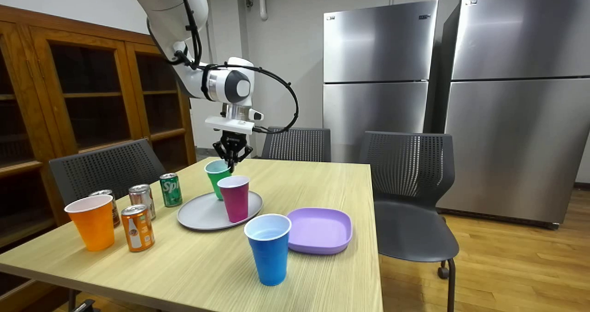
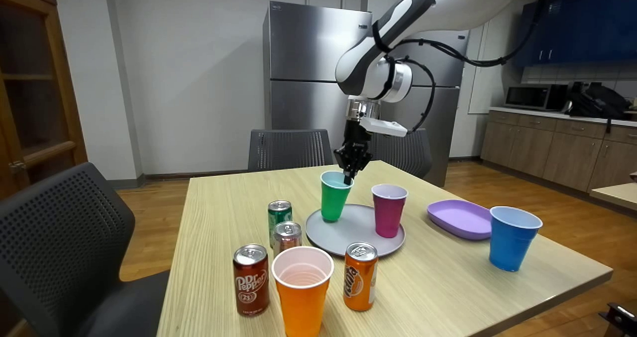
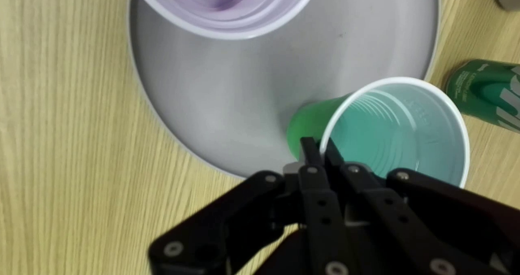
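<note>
Wrist view: green cup [image 3: 382,124], rim [image 3: 400,79] in claw [image 3: 322,148]

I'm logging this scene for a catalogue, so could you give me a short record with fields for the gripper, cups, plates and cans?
Gripper: shut on the rim of the green cup, fingers on either side
Cup base: over the gray plate; whether it touches is unclear
Also on the gray plate: magenta cup, upright
Cans: Sprite can, Fanta can, Dr Pepper can, and a fourth can whose label is unclear
Other cups: orange cup beside the cans; blue cup by the purple plate
Background: refrigerators, chairs
</note>
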Robot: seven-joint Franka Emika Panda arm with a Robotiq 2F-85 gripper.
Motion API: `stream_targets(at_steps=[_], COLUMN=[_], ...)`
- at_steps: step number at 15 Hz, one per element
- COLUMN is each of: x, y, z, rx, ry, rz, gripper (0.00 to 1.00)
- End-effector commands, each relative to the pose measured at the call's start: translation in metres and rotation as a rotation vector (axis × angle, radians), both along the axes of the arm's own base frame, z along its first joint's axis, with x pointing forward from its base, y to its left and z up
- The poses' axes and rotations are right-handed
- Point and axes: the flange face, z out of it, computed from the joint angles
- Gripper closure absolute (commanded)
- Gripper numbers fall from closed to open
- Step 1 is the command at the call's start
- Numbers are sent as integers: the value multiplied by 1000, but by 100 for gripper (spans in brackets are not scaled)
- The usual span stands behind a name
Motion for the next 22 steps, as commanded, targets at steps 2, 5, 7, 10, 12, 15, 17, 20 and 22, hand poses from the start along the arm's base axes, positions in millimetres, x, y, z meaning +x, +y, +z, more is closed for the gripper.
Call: stream_targets(at_steps=[2,5,7,10,12,15,17,20,22], x=[13,15,16,16,16,15,14,11,8], y=[-1,0,0,0,0,-1,-2,-6,-10], z=[1,0,0,2,5,10,14,23,31], rx=[12,13,13,13,13,14,15,16,14], ry=[36,48,51,50,47,36,27,11,-2], rz=[-1,2,2,2,1,-1,-2,-7,-11], gripper=[99,81,64,41,26,4,0,0,0])
